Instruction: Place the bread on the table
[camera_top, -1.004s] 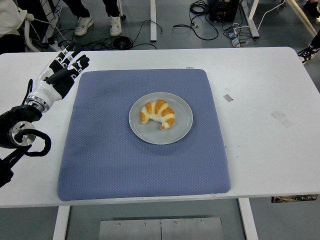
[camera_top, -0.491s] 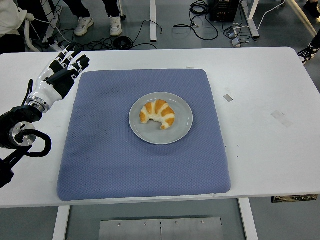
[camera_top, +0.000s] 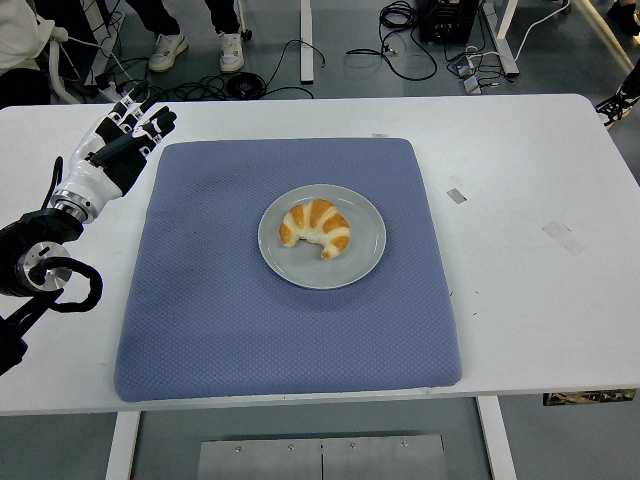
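**Bread on its plate, hand waiting at the far left**

From where I stand, nothing has been picked up yet. One croissant lies on one grey plate, curved like a crescent with its tips pointing toward the near edge of the table. The plate sits around the middle of one blue mat, and the mat covers most of the middle of the white table.

Only one robot hand is in view: the left hand, hovering over the bare tabletop just off the mat's far left corner. Its fingers are stretched out, loosely spread and pointing away from the robot, and they hold nothing. The hand is well apart from the bread. The right hand does not show at all.

I would say the task is at its very start, the reach toward the bread. The next move calls for the left hand to travel right and toward the near side, across the mat to the plate, come down over the croissant and close its fingers around the middle without crushing the soft crust. After that it needs to lift the bread clear of the rim and carry it off the plate.

At the top of the scene a person's two white shoes stand on the floor among black cables.
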